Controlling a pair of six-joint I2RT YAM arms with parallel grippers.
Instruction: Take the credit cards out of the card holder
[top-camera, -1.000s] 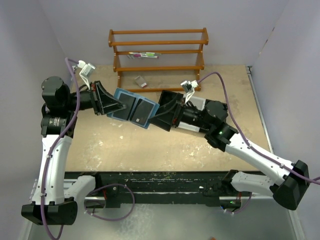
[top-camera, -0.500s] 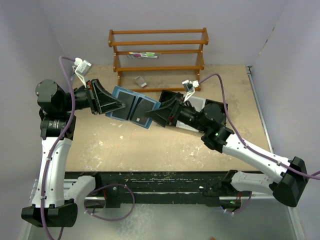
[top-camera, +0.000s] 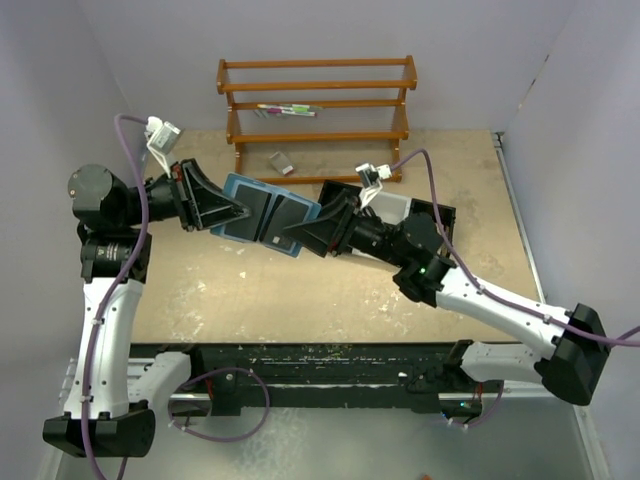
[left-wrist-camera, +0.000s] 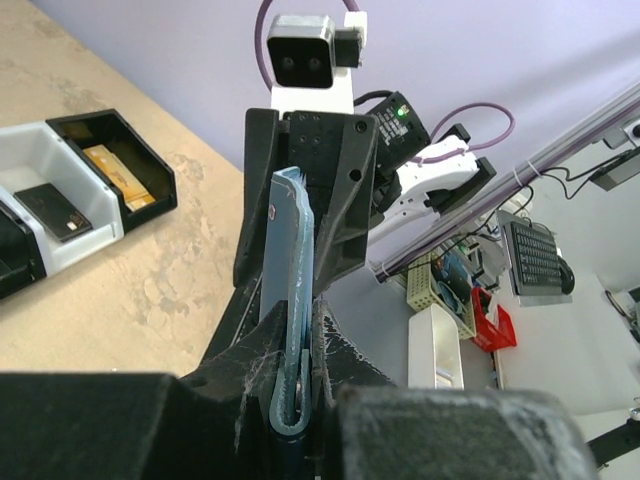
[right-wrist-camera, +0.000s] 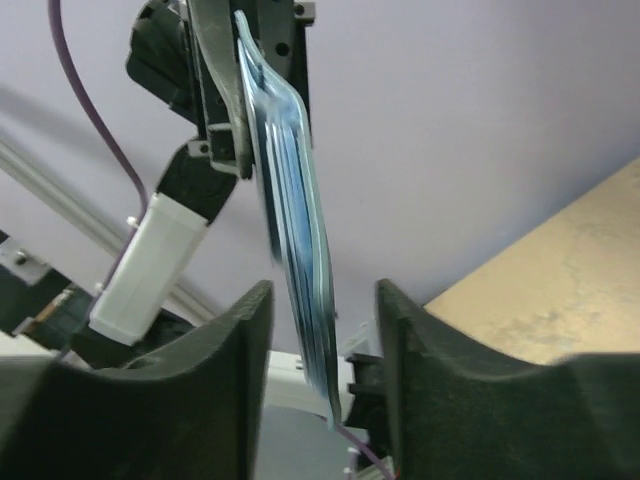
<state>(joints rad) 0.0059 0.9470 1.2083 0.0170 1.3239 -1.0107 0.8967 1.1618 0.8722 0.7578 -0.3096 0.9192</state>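
The teal card holder (right-wrist-camera: 296, 230) is seen edge-on and slightly bowed; its far end is clamped by the left gripper (right-wrist-camera: 226, 85); its near end is flanked, untouched, by the spread fingers (right-wrist-camera: 210, 370) of the right gripper (right-wrist-camera: 324, 312); tan table (right-wrist-camera: 560, 270) is seen at lower right.

The card holder (top-camera: 262, 214) is teal-blue — the cards (top-camera: 288, 222) in it dark grey. The worktop (top-camera: 300, 290) is beige with pale blotches, the rack (top-camera: 316, 100) orange-brown. The left pincer (top-camera: 243, 212) and the right pincer (top-camera: 299, 240) are black.
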